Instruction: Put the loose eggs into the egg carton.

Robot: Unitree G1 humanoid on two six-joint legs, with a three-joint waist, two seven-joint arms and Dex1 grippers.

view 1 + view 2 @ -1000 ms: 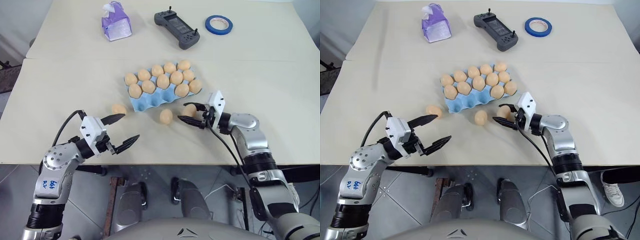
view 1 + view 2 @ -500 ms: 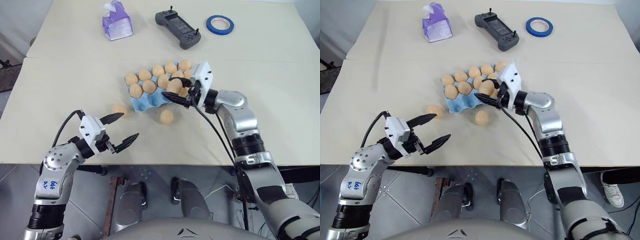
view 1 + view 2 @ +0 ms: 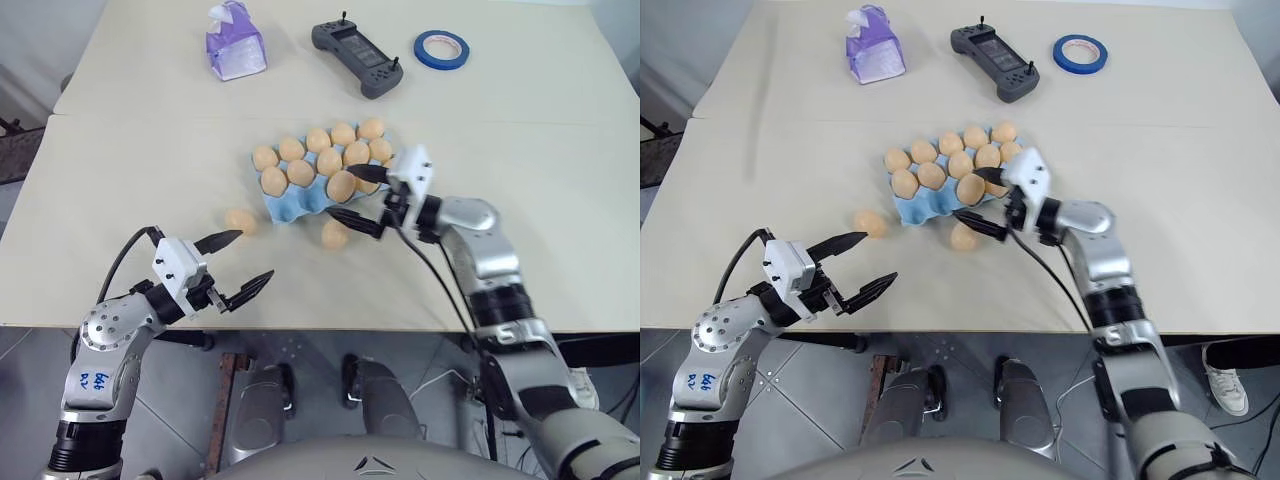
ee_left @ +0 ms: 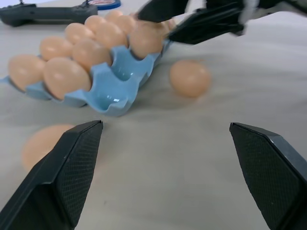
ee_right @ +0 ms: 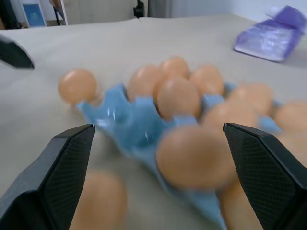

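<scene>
The light-blue egg carton (image 3: 300, 196) sat mid-table, most of its cups filled with tan eggs. The right gripper (image 3: 362, 198) hung at the carton's near right corner, jaws spread wide and holding nothing — one egg (image 3: 341, 185) sat in the front-row cup between its fingers. Two loose eggs lay on the table: one (image 3: 335, 233) just in front of the carton, another (image 3: 239, 220) off its left end. The left gripper (image 3: 243, 265) hovered near the table's front edge — jaws wide, empty.
</scene>
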